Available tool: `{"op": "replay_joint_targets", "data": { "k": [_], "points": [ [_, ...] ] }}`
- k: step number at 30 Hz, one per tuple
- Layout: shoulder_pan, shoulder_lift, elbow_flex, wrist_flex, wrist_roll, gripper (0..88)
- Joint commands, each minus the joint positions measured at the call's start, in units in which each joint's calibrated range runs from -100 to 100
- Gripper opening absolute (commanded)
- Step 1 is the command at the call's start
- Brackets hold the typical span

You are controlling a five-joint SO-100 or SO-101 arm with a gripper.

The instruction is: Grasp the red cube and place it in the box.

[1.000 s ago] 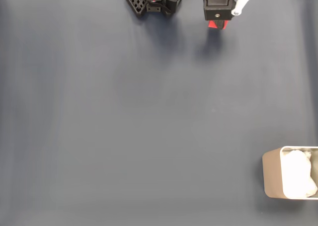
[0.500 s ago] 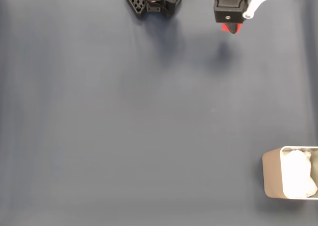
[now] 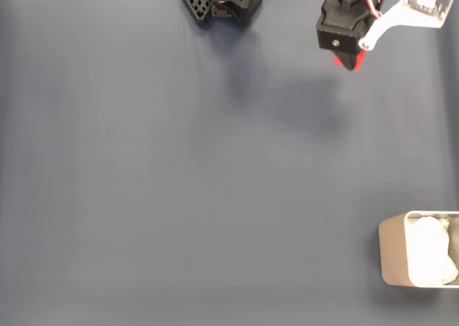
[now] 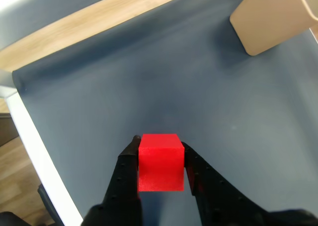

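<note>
Red cube (image 4: 160, 161) pinched between my fingers (image 4: 160, 174), one finger on each side face, lifted off the dark counter (image 3: 179, 183). In the fixed view the cube (image 3: 349, 59) peeks out under my fingers (image 3: 348, 61) at the top edge, right of centre. Step in hand, as I judge it: carry. The box (image 3: 393, 251) sits at the lower right corner, well apart from me; the wrist view has it (image 4: 271, 20) at upper right. Next move: cross the counter, centre over the white padding (image 3: 430, 251), then release. Count: one cube, one box.
</note>
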State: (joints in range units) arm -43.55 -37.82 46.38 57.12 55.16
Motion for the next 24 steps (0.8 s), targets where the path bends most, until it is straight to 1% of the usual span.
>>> {"op": "replay_joint_targets", "data": {
  "k": [1,11,24],
  "points": [
    [2.5,1.9,-5.5,-0.8,-0.3,1.7],
    [9.1,11.3,-19.5,-1.4,-0.8,1.6],
    [14.5,25.8,-40.1,-1.4,-0.5,1.6]
  ]
}}
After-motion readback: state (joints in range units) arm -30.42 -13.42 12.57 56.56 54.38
